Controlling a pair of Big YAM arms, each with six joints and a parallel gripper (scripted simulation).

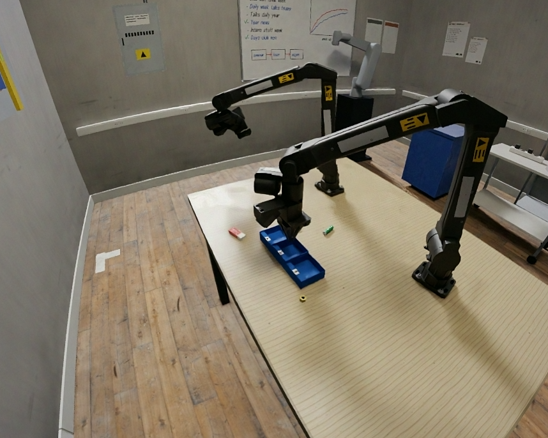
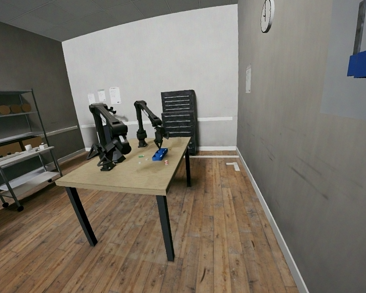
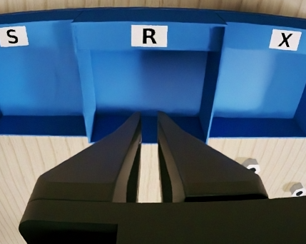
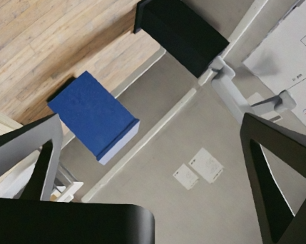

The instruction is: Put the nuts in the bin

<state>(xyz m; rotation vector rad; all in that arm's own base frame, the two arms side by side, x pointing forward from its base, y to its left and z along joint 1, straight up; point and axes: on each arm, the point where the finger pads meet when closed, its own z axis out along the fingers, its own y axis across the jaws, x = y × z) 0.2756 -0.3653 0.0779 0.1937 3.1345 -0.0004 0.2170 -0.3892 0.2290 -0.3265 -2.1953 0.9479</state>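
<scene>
The blue three-part bin row stands flat on the table, marked S (image 3: 12,36), R (image 3: 149,36) and X (image 3: 284,39). The bin marked X (image 3: 252,43) looks empty in the left wrist view. Two white nuts (image 3: 252,167) (image 3: 297,190) (image 2: 146,159) (image 2: 139,162) lie on the table beside its unlabelled side; my left arm hides them in the top view. A yellow nut (image 1: 303,298) lies near the S end. My left gripper (image 3: 149,122) (image 1: 291,238) is shut on nothing, a narrow gap between its fingers, over the middle bin R. My right gripper (image 4: 151,123) is open and empty, raised high.
A red and white eraser (image 1: 236,233) (image 2: 166,162) lies off the X end, near the table edge. A green battery (image 1: 327,230) (image 2: 141,156) lies on the arms' side of the bins. My right arm stands beyond the bins in the top view, away from them.
</scene>
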